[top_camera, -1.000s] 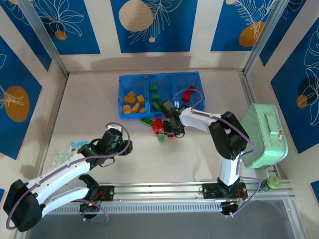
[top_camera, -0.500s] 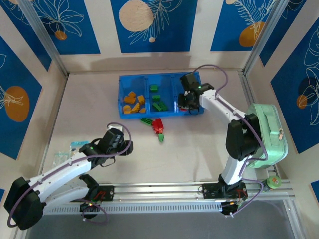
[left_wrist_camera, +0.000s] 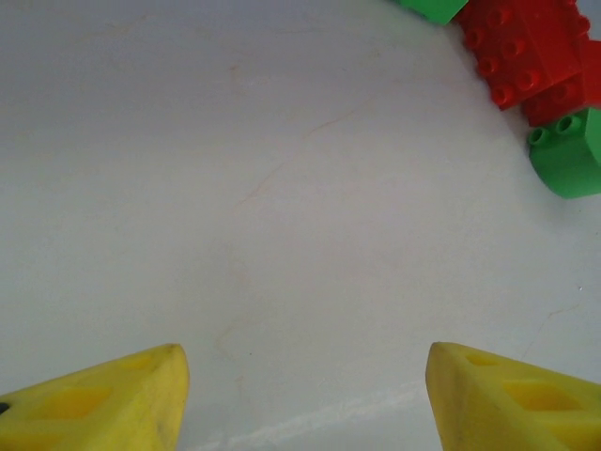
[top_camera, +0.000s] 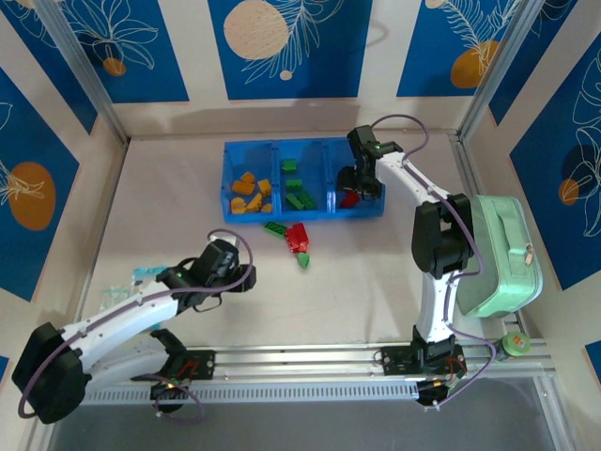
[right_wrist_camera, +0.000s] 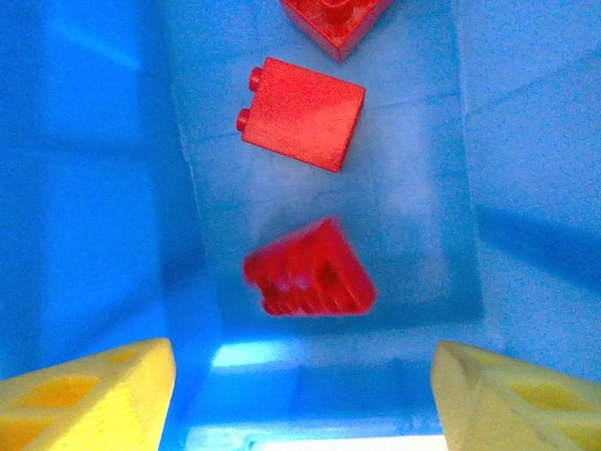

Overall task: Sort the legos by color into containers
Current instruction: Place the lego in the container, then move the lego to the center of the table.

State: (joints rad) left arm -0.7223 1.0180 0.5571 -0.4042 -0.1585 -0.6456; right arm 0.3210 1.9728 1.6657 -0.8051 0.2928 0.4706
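The containers are three joined compartments of a blue tray (top_camera: 254, 218): orange legos (top_camera: 252, 195) on the left, green legos (top_camera: 296, 188) in the middle, red ones (top_camera: 349, 198) on the right. My right gripper (top_camera: 362, 184) hangs open over the right compartment (right_wrist_camera: 526, 141). Below its jaws (right_wrist_camera: 300, 395) a blurred red brick (right_wrist_camera: 310, 270) lies free beside another red brick (right_wrist_camera: 305, 113). Loose red (top_camera: 298, 237) and green (top_camera: 303, 259) legos lie on the table in front of the tray. My left gripper (top_camera: 240, 278) is open and empty (left_wrist_camera: 305, 395), short of a red brick (left_wrist_camera: 526, 52) and a green one (left_wrist_camera: 568, 155).
A pale mint-green case (top_camera: 498, 254) stands at the right edge beside the right arm. A flat green brick (top_camera: 275, 228) lies just before the tray's front wall. A clear plastic bag (top_camera: 127, 291) lies at the left, near the left arm.
My right gripper carried a red brick from the loose pile to the right compartment, then opened and released it. The left gripper shifted only slightly.
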